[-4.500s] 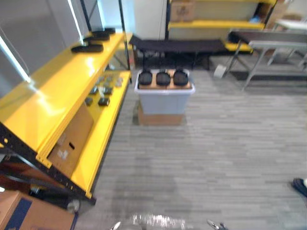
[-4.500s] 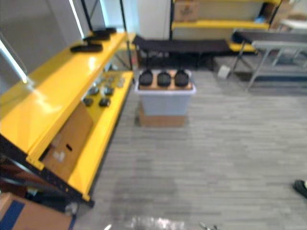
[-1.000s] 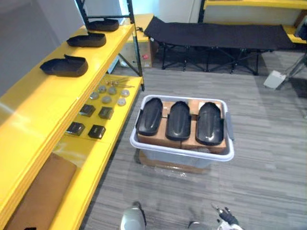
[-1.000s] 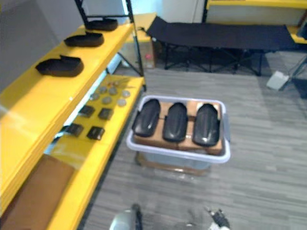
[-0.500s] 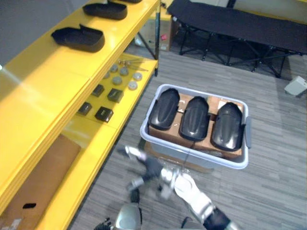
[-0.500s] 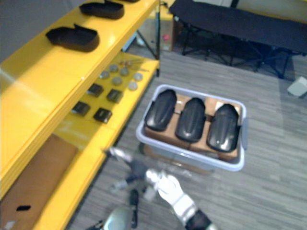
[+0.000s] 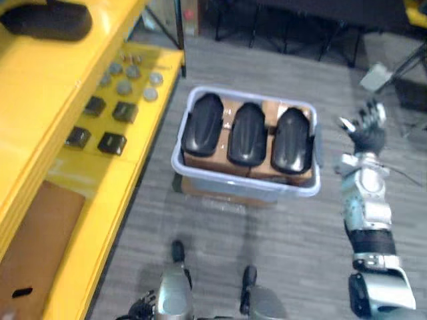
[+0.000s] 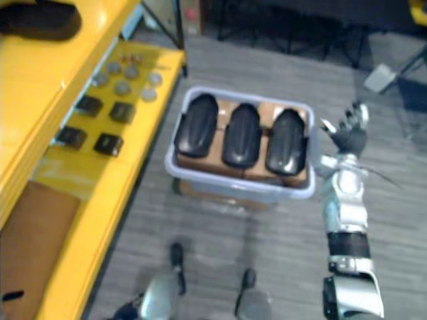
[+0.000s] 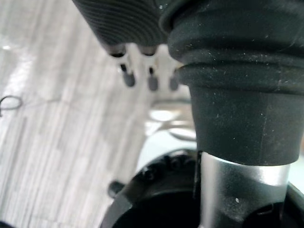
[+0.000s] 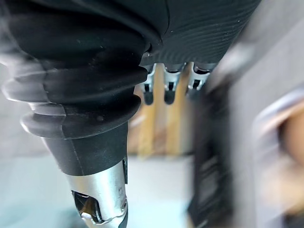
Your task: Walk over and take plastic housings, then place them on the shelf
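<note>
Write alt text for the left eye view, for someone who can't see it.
Three black plastic housings lie side by side on cardboard in a pale bin. The robot's right hand is raised just right of the bin, fingers spread and empty. A yellow shelf on the left holds small dark parts and another housing.

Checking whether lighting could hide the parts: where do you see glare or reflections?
Left eye view: a pale sheen runs along the tops of the three black housings in the grey bin, outlines readable. Left wrist view: the floor reflects a bright patch beyond the left robot hand.
</note>
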### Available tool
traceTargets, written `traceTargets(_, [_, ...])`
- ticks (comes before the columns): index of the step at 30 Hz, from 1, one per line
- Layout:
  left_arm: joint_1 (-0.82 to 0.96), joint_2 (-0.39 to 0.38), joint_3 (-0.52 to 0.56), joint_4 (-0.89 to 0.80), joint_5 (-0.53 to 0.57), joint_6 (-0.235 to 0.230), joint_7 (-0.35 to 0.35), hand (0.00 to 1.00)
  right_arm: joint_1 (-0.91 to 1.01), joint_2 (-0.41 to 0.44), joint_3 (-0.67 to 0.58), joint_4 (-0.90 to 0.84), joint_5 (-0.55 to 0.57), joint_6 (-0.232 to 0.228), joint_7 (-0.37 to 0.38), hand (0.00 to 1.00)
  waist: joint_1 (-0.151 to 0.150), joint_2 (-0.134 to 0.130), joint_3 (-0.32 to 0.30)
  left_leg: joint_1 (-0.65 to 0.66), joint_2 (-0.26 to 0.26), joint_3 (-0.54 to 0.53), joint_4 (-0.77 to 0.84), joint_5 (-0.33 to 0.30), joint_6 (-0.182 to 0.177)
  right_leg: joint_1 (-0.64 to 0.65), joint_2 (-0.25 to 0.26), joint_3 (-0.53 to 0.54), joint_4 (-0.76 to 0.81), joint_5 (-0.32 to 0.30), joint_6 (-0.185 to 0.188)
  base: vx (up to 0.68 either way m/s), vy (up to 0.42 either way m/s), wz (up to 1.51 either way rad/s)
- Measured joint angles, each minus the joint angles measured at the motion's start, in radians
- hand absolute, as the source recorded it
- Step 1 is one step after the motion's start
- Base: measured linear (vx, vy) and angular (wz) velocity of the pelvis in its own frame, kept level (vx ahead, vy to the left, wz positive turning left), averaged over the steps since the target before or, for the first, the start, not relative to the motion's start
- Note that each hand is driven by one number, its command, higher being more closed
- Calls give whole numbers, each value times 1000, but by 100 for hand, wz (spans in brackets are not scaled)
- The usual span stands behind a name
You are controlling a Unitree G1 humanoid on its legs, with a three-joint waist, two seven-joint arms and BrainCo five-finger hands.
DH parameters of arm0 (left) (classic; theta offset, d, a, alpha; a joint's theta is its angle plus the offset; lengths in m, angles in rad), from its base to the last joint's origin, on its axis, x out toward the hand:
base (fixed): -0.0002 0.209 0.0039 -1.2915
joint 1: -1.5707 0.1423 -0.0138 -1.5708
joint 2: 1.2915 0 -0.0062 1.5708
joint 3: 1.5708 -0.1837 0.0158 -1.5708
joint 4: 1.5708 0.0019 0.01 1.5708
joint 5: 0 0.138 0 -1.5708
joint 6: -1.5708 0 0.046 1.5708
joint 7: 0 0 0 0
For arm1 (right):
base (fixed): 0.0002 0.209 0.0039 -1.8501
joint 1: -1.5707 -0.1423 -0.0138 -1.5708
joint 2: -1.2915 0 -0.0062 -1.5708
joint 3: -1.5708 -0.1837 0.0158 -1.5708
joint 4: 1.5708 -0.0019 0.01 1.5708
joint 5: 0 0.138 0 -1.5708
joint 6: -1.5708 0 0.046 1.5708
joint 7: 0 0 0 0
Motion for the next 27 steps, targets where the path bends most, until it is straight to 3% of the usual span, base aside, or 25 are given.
traceTargets(6, [-20,2,-33,-6,-16,-73,-2,0,-222,-150,60,233,27,-5,-38,0,26,24,29,-103,-10,-35,6,20,13,-73,0,-33,-6,27,3,17,18,15])
traceTargets(11, [-70,-5,-86,8,-88,-84,-14,0,-331,-228,112,362,39,2,-99,0,62,75,65,-177,-16,-81,38,18,15,-122,0,-69,23,20,-6,-2,15,20])
traceTargets(17, [-122,-24,-139,58,-124,-87,-34,0,-378,-278,114,484,40,73,-218,0,72,145,104,-243,-37,-133,66,20,17,-182,-19,-108,107,-26,-9,-22,25,21])
traceTargets(18, [-138,-36,-151,71,-130,-94,-37,0,-383,-302,112,500,40,85,-241,0,84,159,111,-248,-40,-133,67,21,18,-200,-27,-107,133,-38,-6,-21,18,9])
traceTargets(20, [-148,-46,-151,87,-133,-106,-39,0,-383,-316,110,503,38,90,-278,0,88,172,112,-263,-44,-136,69,23,18,-226,-35,-107,170,-57,-6,-12,15,6])
traceTargets(27, [-144,-50,-149,75,-158,-116,-45,0,-385,-318,83,481,35,102,-403,0,85,180,112,-316,-61,-161,104,26,19,-325,-80,-110,346,-155,-8,23,-21,13])
